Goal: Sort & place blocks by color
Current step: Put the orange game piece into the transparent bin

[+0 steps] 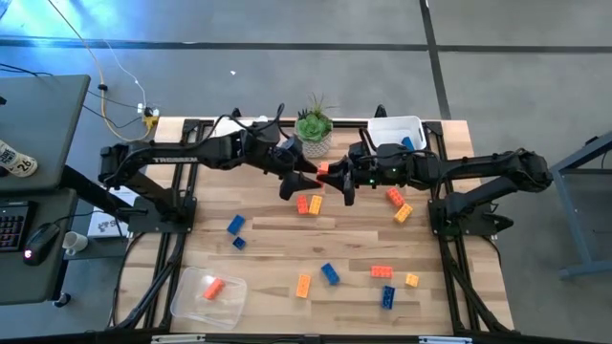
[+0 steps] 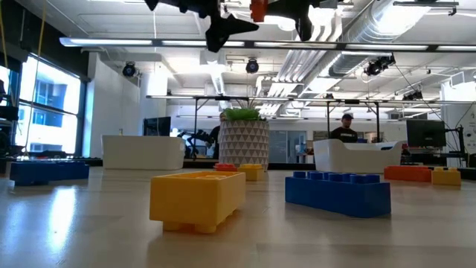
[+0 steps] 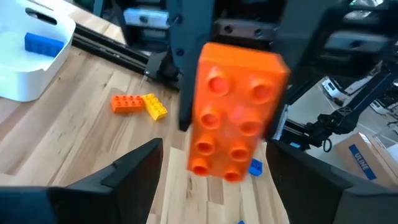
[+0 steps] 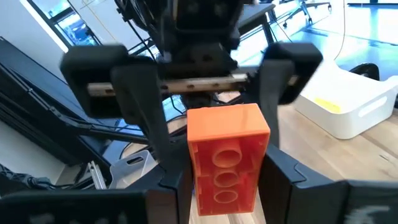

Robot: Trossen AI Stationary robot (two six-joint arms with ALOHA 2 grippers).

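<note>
— Where is the orange block (image 3: 236, 118)?

— In mid-air above the table (image 1: 277, 277), just in front of the potted plant (image 1: 314, 126). My right gripper (image 1: 330, 175) pinches it narrow across its sides; my left gripper (image 1: 298, 176) stands wide around it, not touching.

— How do I finish this well?

— I judge a handover is under way. I'd centre my left fingers (image 3: 124, 177) on the block, close squarely, then release the right.

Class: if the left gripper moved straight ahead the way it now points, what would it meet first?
Most likely the orange block held by the right gripper; it sits directly before the open left gripper.
</note>
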